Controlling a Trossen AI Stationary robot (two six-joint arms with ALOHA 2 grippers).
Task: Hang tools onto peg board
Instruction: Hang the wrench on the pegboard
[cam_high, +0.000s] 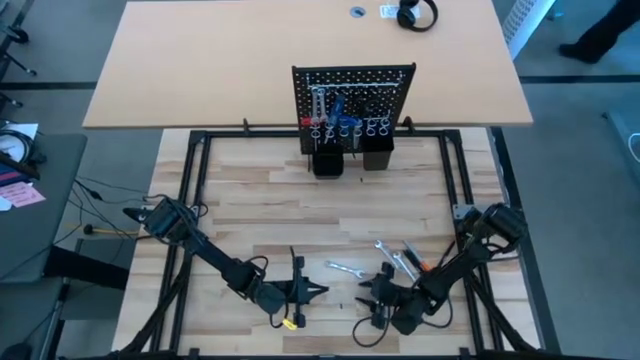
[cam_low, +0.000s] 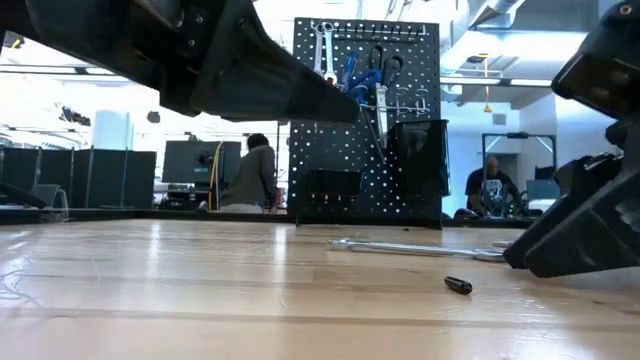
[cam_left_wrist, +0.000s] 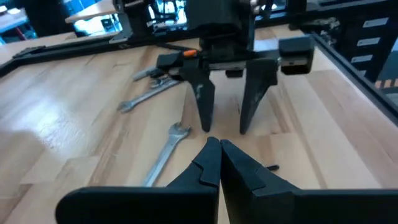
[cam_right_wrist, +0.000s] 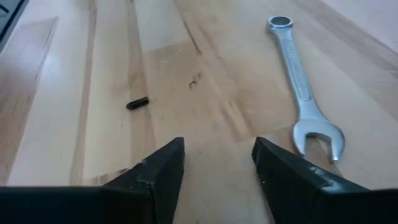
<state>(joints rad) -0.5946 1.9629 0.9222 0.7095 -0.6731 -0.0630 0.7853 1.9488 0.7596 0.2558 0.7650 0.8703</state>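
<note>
- High view puts your left end effector (cam_high: 318, 291) low over the counter (cam_high: 230, 200) near the front edge, a little left of the middle; your left wrist view shows its fingers (cam_left_wrist: 208, 163) pressed together with nothing between them.
- Just beside that end effector, toward the front edge, a small yellow item (cam_high: 290, 323) sits at the arm's wrist; you cannot tell what it is.
- Between the two end effectors a silver wrench (cam_high: 345, 268) lies flat on the counter, apart from both; your right wrist view shows it with its open end nearer the camera (cam_right_wrist: 303, 87).
- A small black bit (cam_right_wrist: 137, 103) lies loose on the wood near that wrench; it also shows in the low view (cam_low: 458, 285).
- Your right end effector (cam_high: 372, 292) faces the left one from right of the middle, close to the front edge, with its fingers (cam_right_wrist: 163, 163) spread and empty.
- Behind the right arm, toward the right front corner, more silver wrenches (cam_high: 392, 256) and an orange-and-black tool (cam_high: 416, 259) lie in a loose cluster.
- At the middle of the back edge the peg board (cam_high: 352, 95) stands upright, with wrenches and blue-handled tools (cam_high: 338, 112) hanging on it and two black cups (cam_high: 350, 157) at its base.
</note>
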